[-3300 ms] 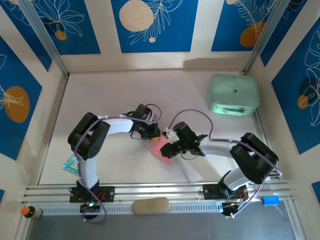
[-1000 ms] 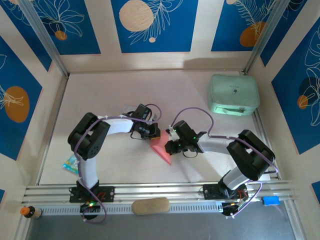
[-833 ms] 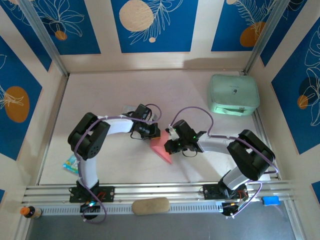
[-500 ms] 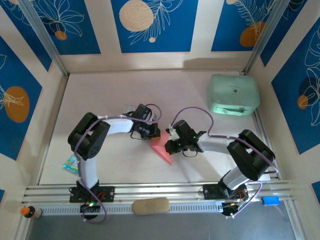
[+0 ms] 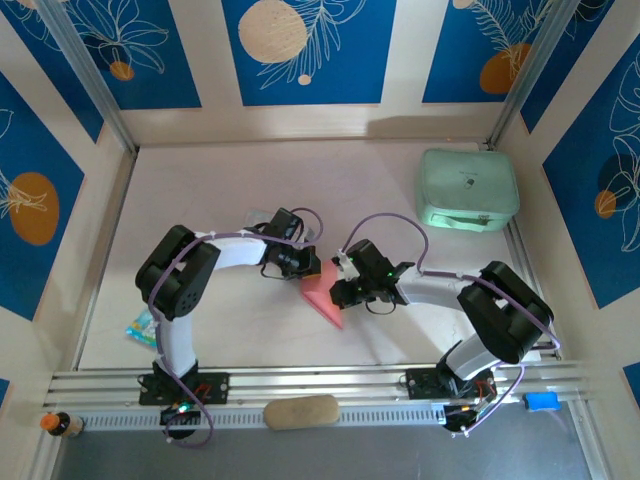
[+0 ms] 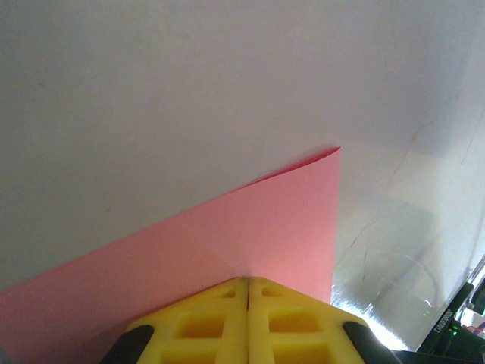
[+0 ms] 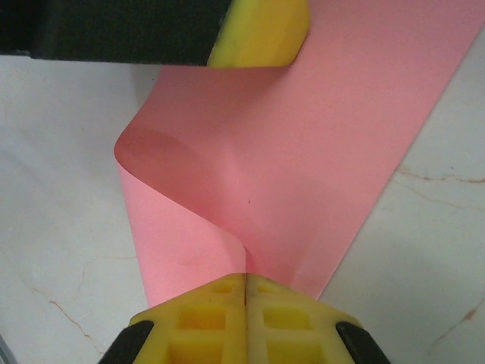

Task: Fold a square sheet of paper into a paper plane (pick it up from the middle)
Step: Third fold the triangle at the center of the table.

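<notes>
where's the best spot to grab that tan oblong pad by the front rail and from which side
Grip the tan oblong pad across its short width at the middle, coming straight down from above. It lies flat with its long axis left-right, and its rounded ends would probably slip from the jaws.

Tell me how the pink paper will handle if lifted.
Probably floppy: the pink paper curls in a loose bend ahead of the right claw. Likely very light: the left claw and right claw grip it by fingertip pinches alone. Apt to crease, since a faint fold line shows near the left claw.
</notes>
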Robot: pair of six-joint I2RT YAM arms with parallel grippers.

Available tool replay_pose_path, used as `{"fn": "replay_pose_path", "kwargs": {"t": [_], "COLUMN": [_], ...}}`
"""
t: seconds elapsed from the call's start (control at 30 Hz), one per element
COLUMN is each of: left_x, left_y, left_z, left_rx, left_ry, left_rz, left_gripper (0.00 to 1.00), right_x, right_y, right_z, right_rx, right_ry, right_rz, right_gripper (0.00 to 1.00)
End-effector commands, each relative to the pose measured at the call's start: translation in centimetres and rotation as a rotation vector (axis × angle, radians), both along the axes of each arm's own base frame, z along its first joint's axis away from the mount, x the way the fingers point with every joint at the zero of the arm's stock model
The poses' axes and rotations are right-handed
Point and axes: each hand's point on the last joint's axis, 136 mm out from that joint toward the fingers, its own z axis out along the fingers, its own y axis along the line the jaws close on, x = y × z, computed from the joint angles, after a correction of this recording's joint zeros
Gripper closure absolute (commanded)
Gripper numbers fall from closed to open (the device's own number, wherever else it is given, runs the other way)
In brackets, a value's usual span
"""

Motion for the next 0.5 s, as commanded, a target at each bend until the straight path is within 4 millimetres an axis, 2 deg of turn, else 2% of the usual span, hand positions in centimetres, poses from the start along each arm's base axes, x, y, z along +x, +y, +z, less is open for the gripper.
{"fn": "replay_pose_path", "kwargs": {"t": [0.0, 0.47], "left_x": [-1.2, -1.18], "left_y": [1.54, 1.53], "left_z": [-1.69, -1.69], "left_rx": [0.065, 0.064], "left_ry": [0.045, 0.045], "left_rz": [0.011, 0.013], "left_gripper": [0.94, 0.94], "right_x": [-0.08, -0.23], "right_y": [0.24, 0.43], "right_z": [0.09, -0.4], "right_rx": [0.005, 0.003], "right_ry": [0.021, 0.042], "right_rz": [0.002, 0.007], "right_gripper": [0.98, 0.98]}}
